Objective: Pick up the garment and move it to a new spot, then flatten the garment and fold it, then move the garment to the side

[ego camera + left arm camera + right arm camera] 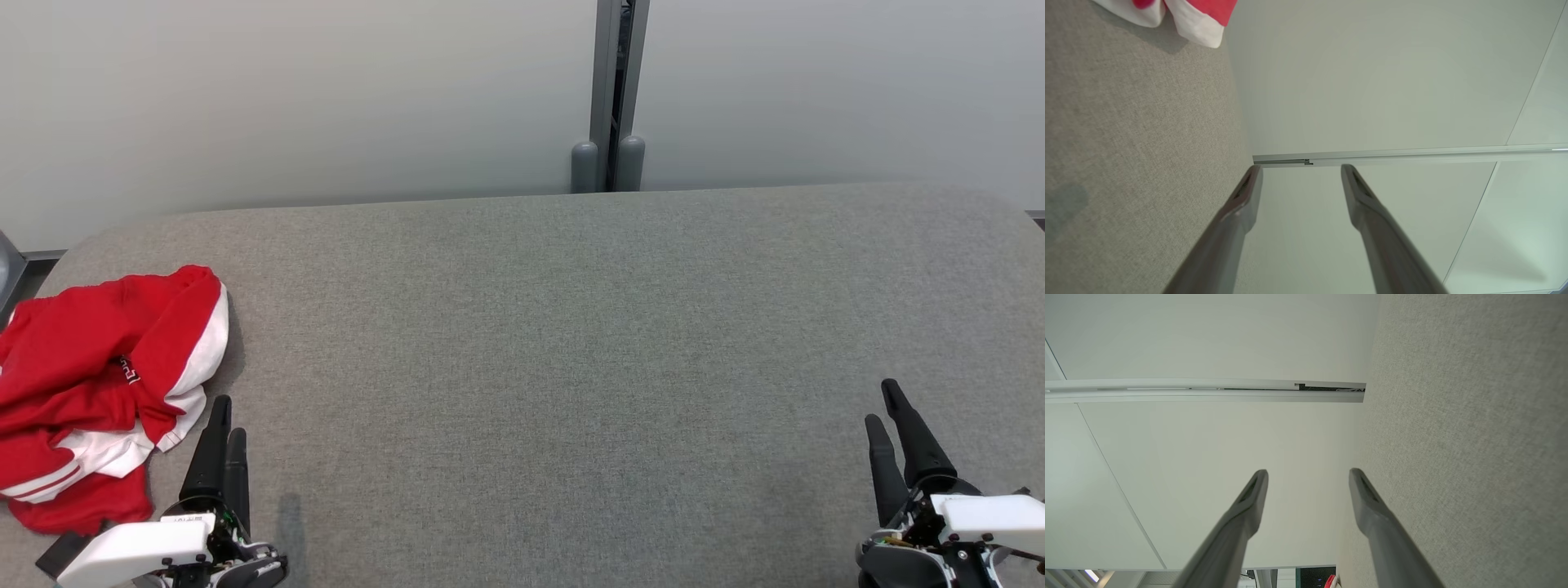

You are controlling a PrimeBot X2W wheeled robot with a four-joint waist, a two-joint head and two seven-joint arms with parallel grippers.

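Note:
The garment (90, 384) is a red top with white bands, lying crumpled at the left edge of the grey table (555, 367). A corner of the garment (1188, 16) shows at the top of the left wrist view. My left gripper (229, 416) hovers just right of the heap, near the front edge, open and empty; its fingers (1249, 192) stand well apart. My right gripper (886, 404) is at the far right front, also open with nothing between its fingers (1359, 494).
A pale wall with a grey vertical post (608, 98) rises behind the table's far edge. The table's corners are rounded, and a grey object (6, 273) stands off its left end.

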